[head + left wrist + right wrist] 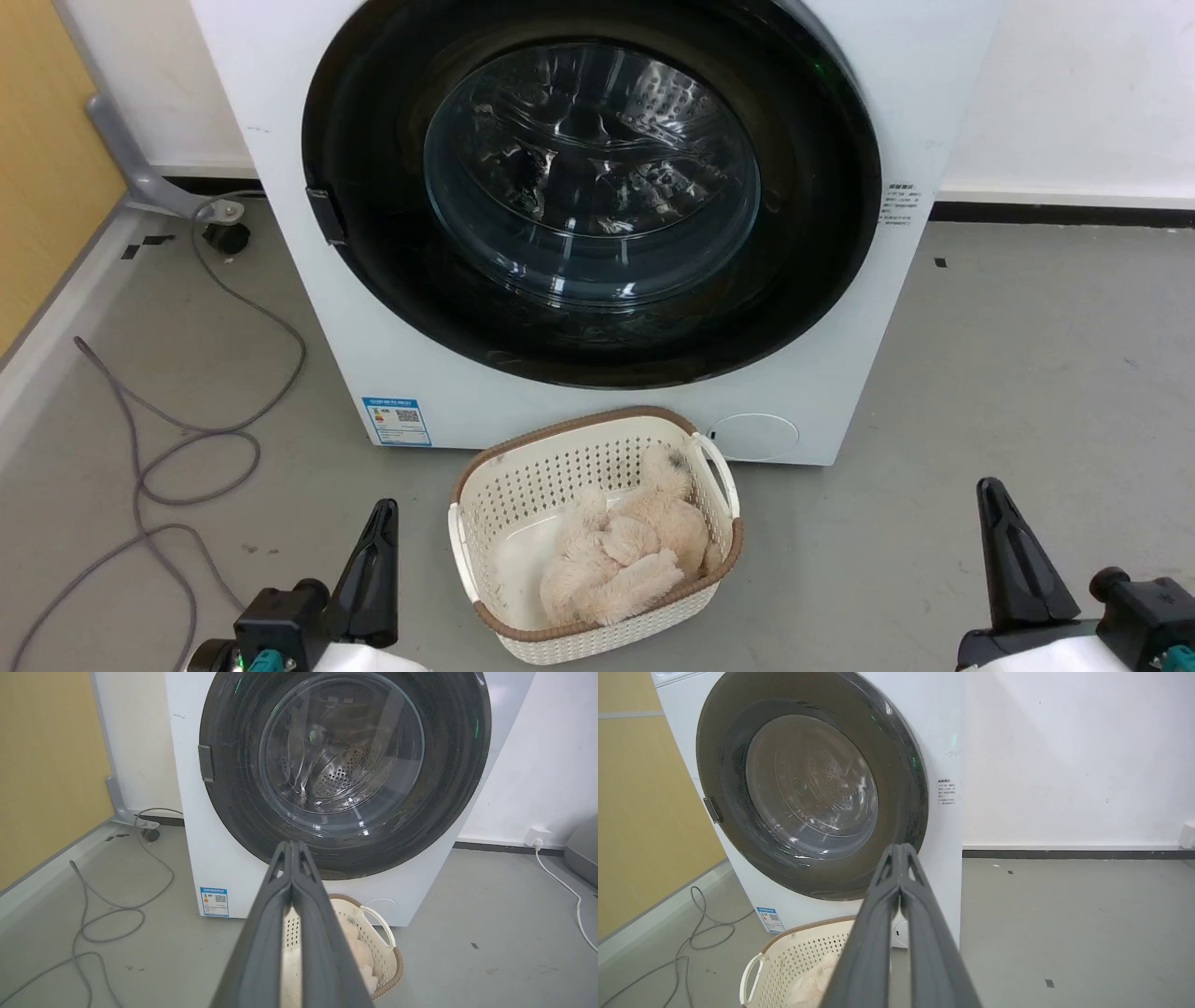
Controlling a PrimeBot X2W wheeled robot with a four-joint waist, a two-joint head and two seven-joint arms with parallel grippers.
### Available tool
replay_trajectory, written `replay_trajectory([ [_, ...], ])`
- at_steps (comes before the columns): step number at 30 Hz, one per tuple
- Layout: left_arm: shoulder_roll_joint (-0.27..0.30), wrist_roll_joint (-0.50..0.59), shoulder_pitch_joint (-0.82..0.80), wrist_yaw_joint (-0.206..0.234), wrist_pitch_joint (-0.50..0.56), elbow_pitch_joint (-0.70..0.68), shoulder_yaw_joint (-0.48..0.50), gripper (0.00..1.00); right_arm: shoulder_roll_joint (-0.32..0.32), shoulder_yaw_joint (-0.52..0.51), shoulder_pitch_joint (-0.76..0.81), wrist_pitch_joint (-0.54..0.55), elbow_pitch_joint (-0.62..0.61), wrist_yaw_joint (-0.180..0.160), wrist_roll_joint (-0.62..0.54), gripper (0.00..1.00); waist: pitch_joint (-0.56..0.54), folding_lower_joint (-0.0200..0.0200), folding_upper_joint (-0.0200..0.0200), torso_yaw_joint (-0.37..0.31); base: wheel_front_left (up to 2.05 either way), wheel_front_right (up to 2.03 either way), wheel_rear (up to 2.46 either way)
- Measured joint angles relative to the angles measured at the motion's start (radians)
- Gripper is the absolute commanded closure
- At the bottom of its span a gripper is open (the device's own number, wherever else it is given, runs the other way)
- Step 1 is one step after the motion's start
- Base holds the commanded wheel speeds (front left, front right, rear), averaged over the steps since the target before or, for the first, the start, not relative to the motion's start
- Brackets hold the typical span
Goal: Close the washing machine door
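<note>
The white washing machine (pixel 392 364) stands in front of me. Its round black-rimmed door (pixel 590 187) lies flat against the machine's front, the steel drum showing through the glass window. In the left wrist view the door (pixel 343 765) sits straight ahead, and in the right wrist view the door (pixel 810 784) appears to the left. My left gripper (pixel 381 511) is shut and empty at the lower left, well back from the machine. Low on the right, my right gripper (pixel 991 490) is shut too, holding nothing. Both pairs of fingers (pixel 292 847) (pixel 901 848) press together.
A cream perforated basket (pixel 485 485) holding a beige fluffy item (pixel 625 551) stands on the floor right before the machine, between my grippers. Grey cables (pixel 187 439) loop on the floor at the left. A yellow wall panel (pixel 47 140) bounds the left side.
</note>
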Motion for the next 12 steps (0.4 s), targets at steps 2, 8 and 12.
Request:
replay_trajectory([
  [2, 0.000, 0.000, 0.000, 0.000, 0.003, -0.002, 0.000, 1.00, 0.000, 0.001, 0.000, 0.001, 0.000, 0.000, -0.007, 1.00, 0.000, 0.0000, 0.0000, 0.000, 0.00, 0.00, 0.00],
  [8, 0.000, 0.010, 0.000, 0.001, 0.014, -0.008, 0.002, 1.00, 0.000, 0.003, -0.001, 0.013, 0.000, 0.000, -0.015, 1.00, 0.002, 0.0000, 0.0000, -0.002, 0.00, 0.00, 0.00],
  [12, 0.000, 0.017, -0.001, 0.002, 0.024, -0.012, 0.004, 1.00, 0.000, 0.004, -0.004, 0.023, 0.000, 0.000, -0.017, 1.00, 0.002, 0.0000, 0.0000, -0.003, 0.00, 0.00, 0.00],
])
